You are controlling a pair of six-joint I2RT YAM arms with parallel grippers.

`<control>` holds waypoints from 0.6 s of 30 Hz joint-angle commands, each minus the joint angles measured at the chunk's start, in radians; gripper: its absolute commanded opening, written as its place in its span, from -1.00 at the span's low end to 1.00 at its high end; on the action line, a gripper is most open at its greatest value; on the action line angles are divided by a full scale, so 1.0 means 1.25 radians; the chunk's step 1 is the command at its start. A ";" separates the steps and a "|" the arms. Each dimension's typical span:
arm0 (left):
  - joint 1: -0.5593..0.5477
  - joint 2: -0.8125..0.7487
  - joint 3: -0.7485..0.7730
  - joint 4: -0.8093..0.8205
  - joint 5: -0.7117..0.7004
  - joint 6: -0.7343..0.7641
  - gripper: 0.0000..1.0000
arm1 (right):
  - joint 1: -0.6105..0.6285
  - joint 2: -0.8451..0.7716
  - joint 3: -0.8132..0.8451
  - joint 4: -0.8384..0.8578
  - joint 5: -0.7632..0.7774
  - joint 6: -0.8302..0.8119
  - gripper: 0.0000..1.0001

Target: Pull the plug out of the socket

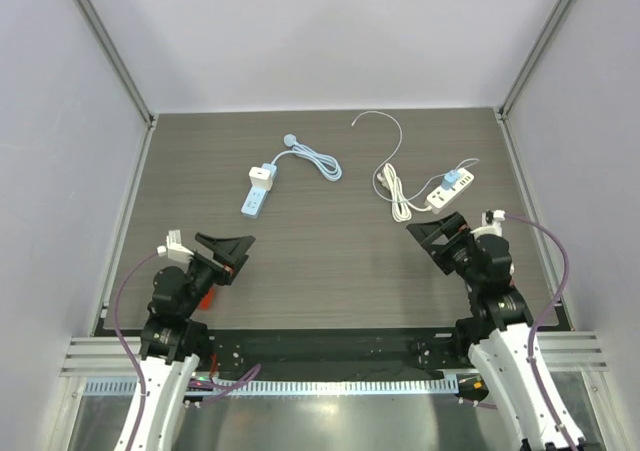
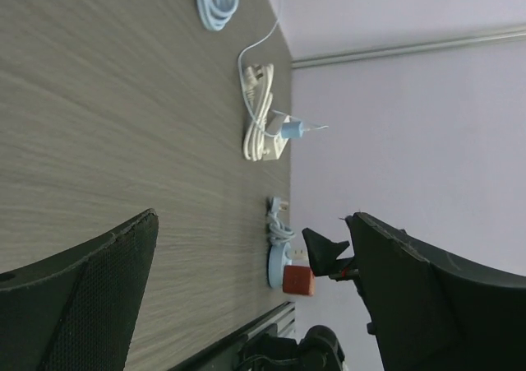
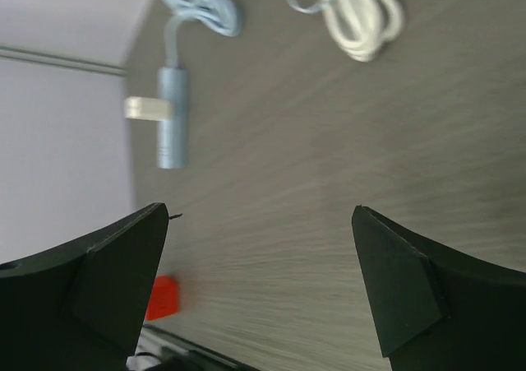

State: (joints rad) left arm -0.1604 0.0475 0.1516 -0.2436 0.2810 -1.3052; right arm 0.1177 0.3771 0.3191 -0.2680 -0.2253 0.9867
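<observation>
L gripper (image 1: 232,254) + R gripper (image 1: 438,233) both wide open, empty. Pin blue strip (image 1: 252,203) w/ one, pull white plug (image 1: 263,175) straight out w/ other.

A white plug (image 1: 263,176) sits in the blue socket strip (image 1: 250,204), apparently fully seated.

No text, label, brand, number or sign can be read in any view. The blue power strip (image 1: 253,200) at upper centre and the white power strip (image 1: 446,196) at upper right are too small to show any print.
</observation>
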 commanded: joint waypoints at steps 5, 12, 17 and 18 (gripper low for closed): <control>0.004 -0.029 0.119 -0.183 -0.071 0.045 0.99 | -0.002 0.193 0.130 -0.184 -0.016 -0.254 0.99; 0.000 0.067 0.290 -0.363 -0.299 0.119 0.99 | -0.002 0.135 0.085 -0.074 -0.152 -0.276 0.99; -0.024 0.300 0.502 -0.631 -0.529 0.193 0.99 | 0.000 0.165 0.092 -0.051 -0.237 -0.319 0.99; -0.024 0.343 0.528 -0.661 -0.535 0.213 0.99 | 0.003 0.162 0.094 -0.049 -0.242 -0.329 0.99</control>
State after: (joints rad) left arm -0.1879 0.3206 0.7109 -0.8604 -0.1936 -1.1568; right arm 0.1177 0.5724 0.4225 -0.3851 -0.4347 0.6376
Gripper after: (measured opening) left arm 0.996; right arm 0.996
